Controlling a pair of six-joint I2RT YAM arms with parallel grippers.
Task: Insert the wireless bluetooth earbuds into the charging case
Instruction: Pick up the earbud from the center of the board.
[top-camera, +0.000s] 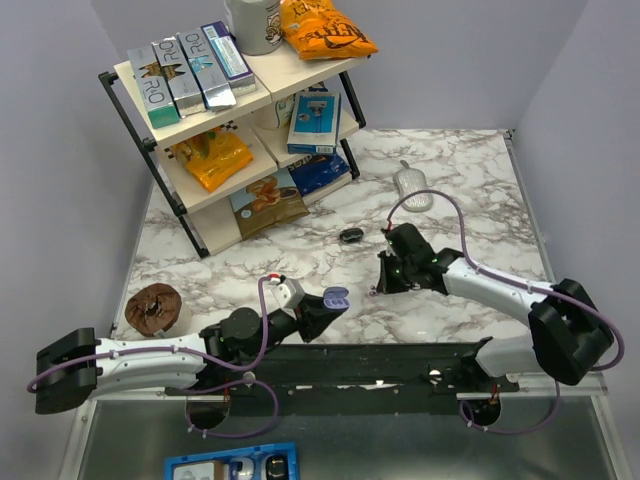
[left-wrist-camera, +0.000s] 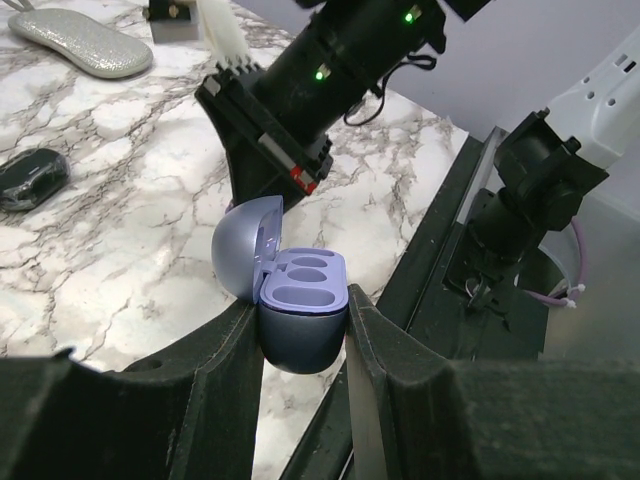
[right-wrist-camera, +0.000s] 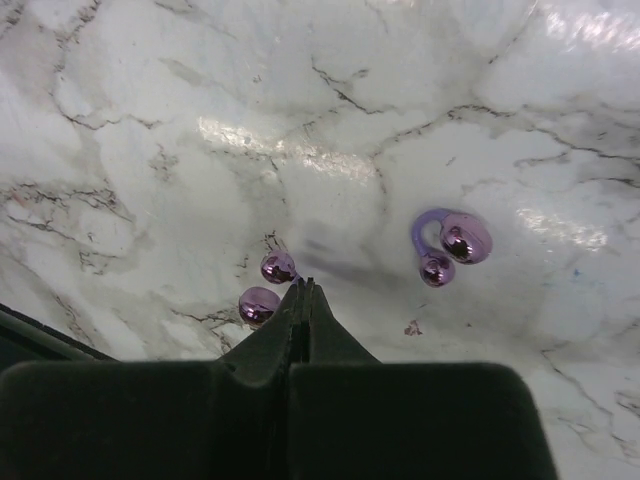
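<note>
My left gripper (left-wrist-camera: 305, 330) is shut on the periwinkle charging case (left-wrist-camera: 300, 300), holding it by its base above the table's near edge; its lid is open and the sockets are empty. The case also shows in the top view (top-camera: 335, 296). My right gripper (right-wrist-camera: 305, 287) is down at the marble with its jaws closed. Its tips pinch the band of one translucent purple earbud (right-wrist-camera: 270, 285), whose two bulbs stick out to the left. The second purple earbud (right-wrist-camera: 448, 245) lies free on the marble to the right. No black earbuds are visible.
A glossy black oval object (top-camera: 351, 236) lies behind the right gripper (top-camera: 380, 285). A glittery grey pouch (top-camera: 412, 185) lies further back. A stocked shelf rack (top-camera: 240, 120) stands back left. A brown round item (top-camera: 152, 308) is at the left, and a blue tray (top-camera: 230, 465) below the table edge.
</note>
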